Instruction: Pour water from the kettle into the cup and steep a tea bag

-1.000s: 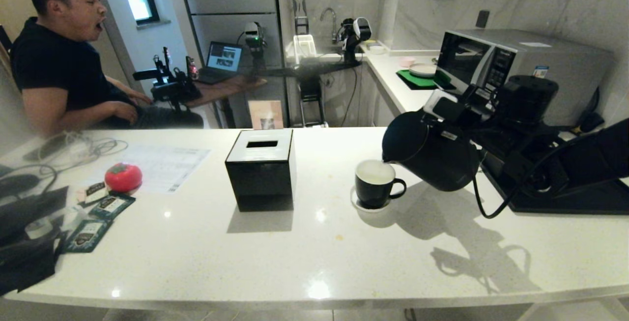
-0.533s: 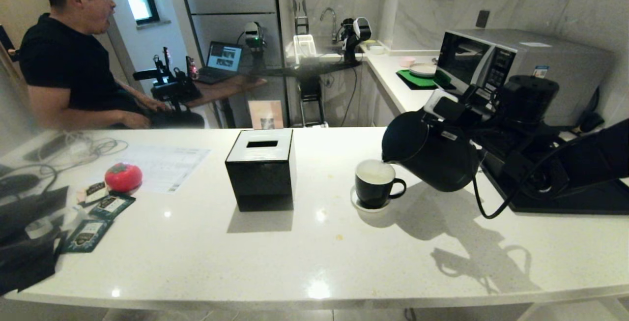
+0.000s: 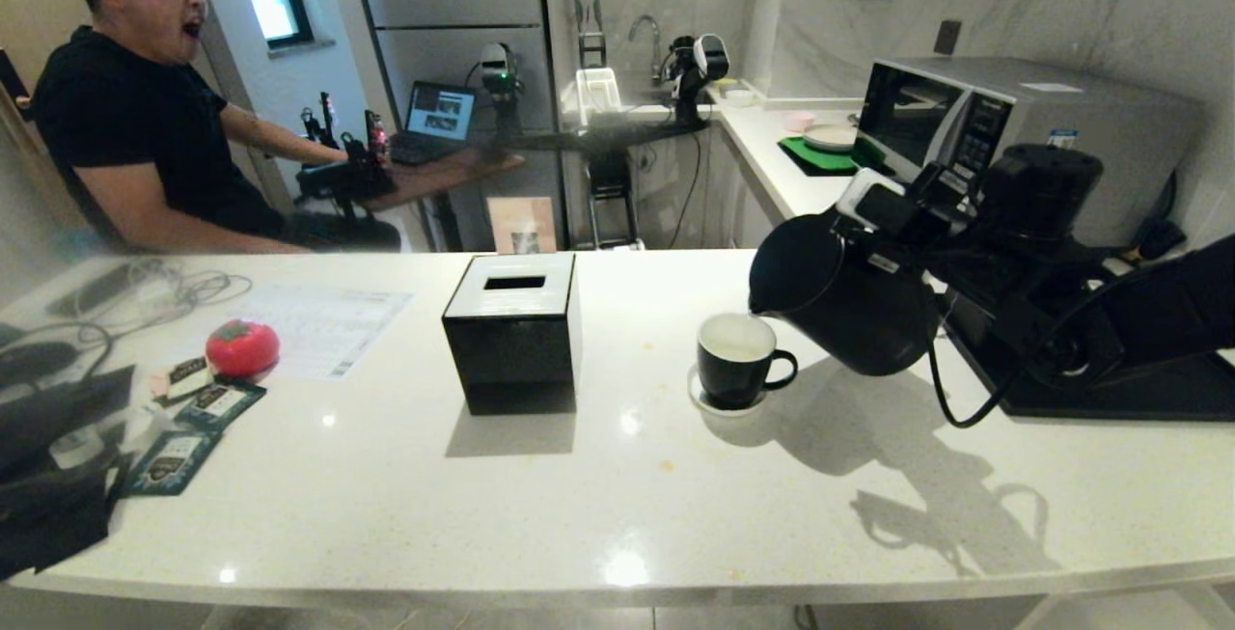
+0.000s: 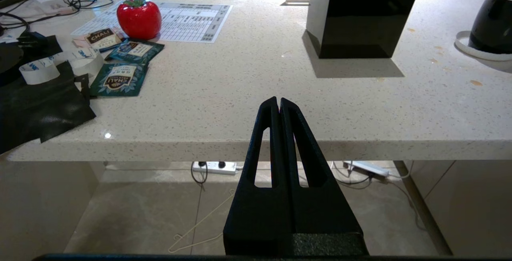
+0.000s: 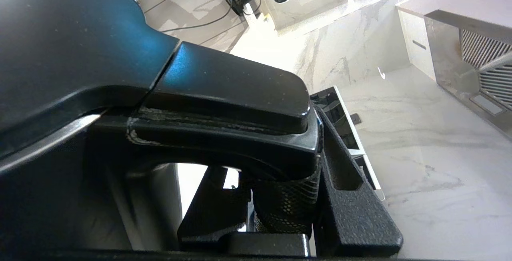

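Worktop: pale speckled stone slab with a rounded front edge, carrying several of the items listed below.
Microwave: silver, on the far right behind the right arm.
Person: seated beyond the worktop at far left, in a black shirt, one arm extended toward equipment on a brown desk.
Kettle: matte black, held clear of the worktop and tilted, spout pointing down and left, its tip just above and beside the right rim of the cup. No stream of water can be made out.
Black base tray: flat, on the worktop at right, beneath the right arm.
Right end effector: clenched on the kettle handle; the wrist view shows the handle seated between the two black fingers. In the head view it sits at the upper rear of the kettle.
Black cube box: slot on top, upright at mid-worktop, well apart to the left of the cup.
Left end effector: fingers pressed together, grasping nothing, parked below and in front of the worktop edge.
Cup: black mug, white interior, handle to the right, standing upright on a small white saucer.
Red tomato-shaped object: at left, on the edge of a printed sheet.
Teal sachets: lying flat near the red object.
Tea bag: not identifiable in any view.
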